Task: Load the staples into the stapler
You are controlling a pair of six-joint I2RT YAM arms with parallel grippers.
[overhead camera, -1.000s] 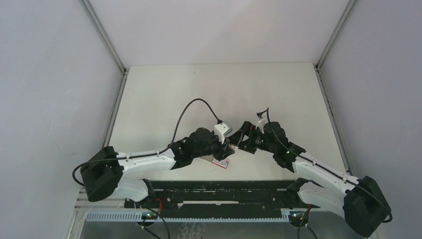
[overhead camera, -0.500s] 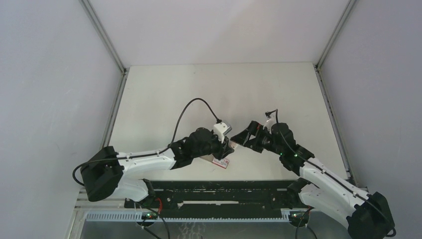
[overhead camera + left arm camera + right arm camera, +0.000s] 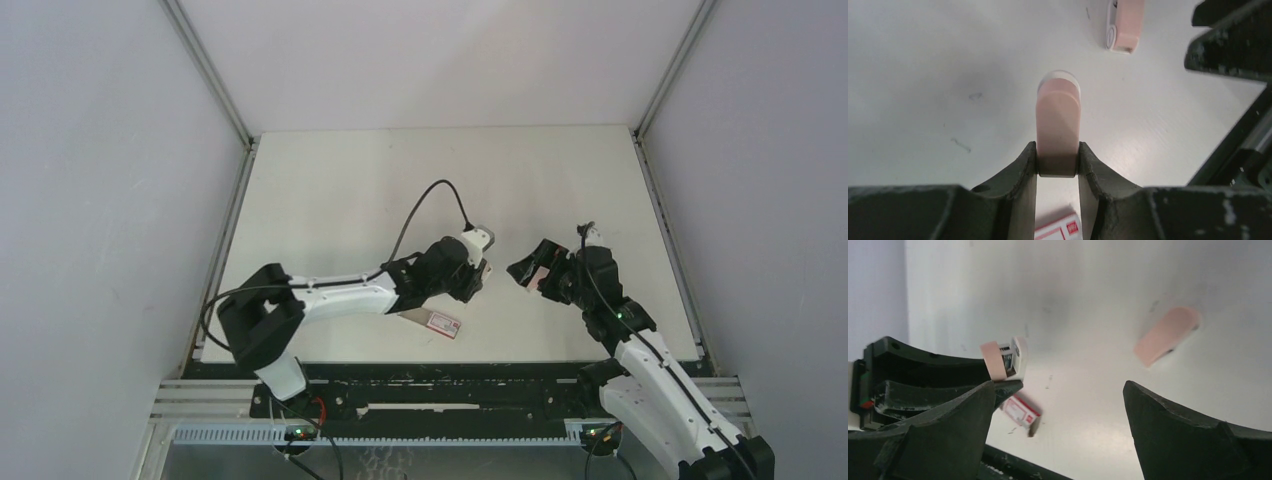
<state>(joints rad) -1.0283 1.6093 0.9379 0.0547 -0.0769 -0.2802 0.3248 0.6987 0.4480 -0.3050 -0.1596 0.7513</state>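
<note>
Where the two arms meet near the front of the surface (image 3: 330,190): left end effector (image 3: 1058,155) clenched on a small pink-and-white stapler (image 3: 1058,120), raised. Staples box (image 3: 1058,231) lies flat beneath that wrist, near the front edge. Right end effector (image 3: 1058,390) released, fingers wide, holding nothing. Second pink block (image 3: 1168,335) lies apart.

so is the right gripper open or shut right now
Open. In the right wrist view the right gripper has its fingers spread wide, with nothing held between them.

stapler (image 3: 1058,125): matt plastic | left tool fingers (image 3: 1020,172): rough plastic | table (image 3: 923,75): smooth, matt
</note>
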